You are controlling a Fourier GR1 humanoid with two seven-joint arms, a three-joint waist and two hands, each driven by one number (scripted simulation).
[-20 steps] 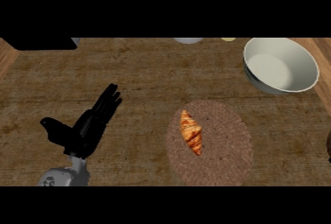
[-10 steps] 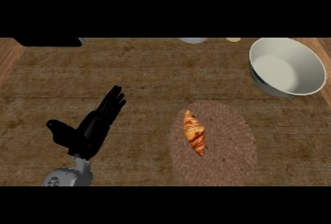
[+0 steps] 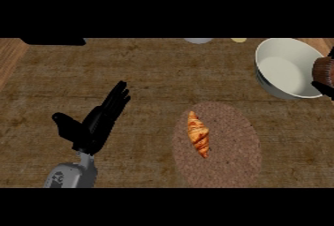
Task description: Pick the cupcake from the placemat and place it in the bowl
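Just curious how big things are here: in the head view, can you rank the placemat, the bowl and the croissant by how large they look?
1. placemat, largest.
2. bowl, smaller, though the cupcake and right hand cover part of it.
3. croissant, clearly smallest, lying on the placemat.

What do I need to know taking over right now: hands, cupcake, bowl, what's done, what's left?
Left hand: open, resting at the left over the counter, holding nothing.
Right hand: only a sliver shows at the right edge, just below the cupcake; grip cannot be judged.
Cupcake: off the placemat, at the right edge beside the bowl, partly cut off.
A croissant lies on the placemat; leave it.
Done: pick-up, apparently.
Left: bring the cupcake over the bowl and set it inside.
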